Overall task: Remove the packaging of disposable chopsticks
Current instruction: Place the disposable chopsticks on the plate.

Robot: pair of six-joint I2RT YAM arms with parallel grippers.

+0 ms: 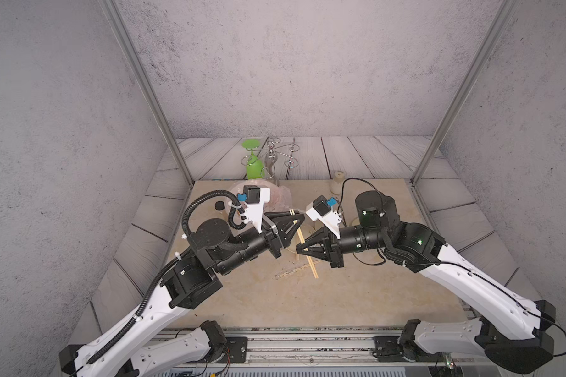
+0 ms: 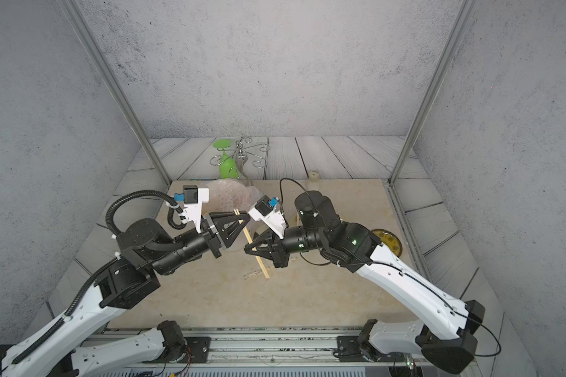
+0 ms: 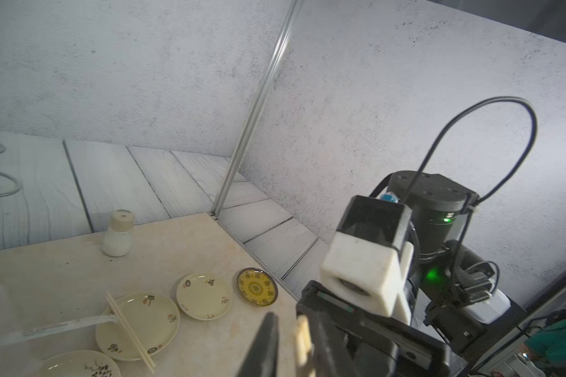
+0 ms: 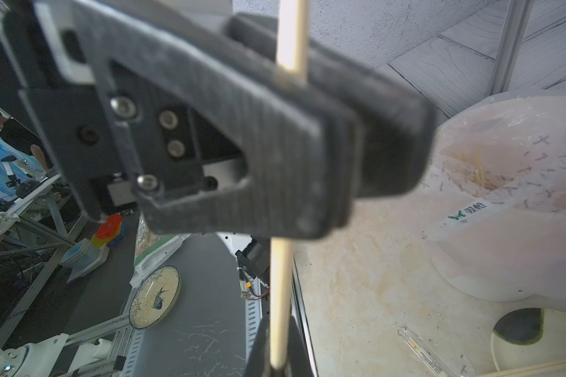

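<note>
l grip: black left gripper over counter's middle, fingers parted around the sticks, w/ a gap betw one finger and the wood in left wrist view; no real clamp.
r grip: black right gripper just beside it on the front-edge side, pinched tight on the sticks.
sticks: pair of thin pale tan wooden disposable chopsticks, bare, tilted, above counter's middle, threaded through both sets of fingers; lower end on the counter or clear of it: cannot tell.
pkg: long clear plastic sleeve w/ small black print, flat near counter's middle, one end at the rim of a cream patterned plate; empty or not: cannot tell.
plate: second bare wooden pair across it.
bin: white bin w/ pinkish liner bag, near back edge.
step (judged): handover to r grip alone.
risk 1: swing or slip of the pair; cause: one narrow pinch on smooth wood, no second support.
risk 2: snag on l fingers at pull-away; cause: only part-open.
risk 3: knock to the plate's pair; cause: low dangling end.
</note>
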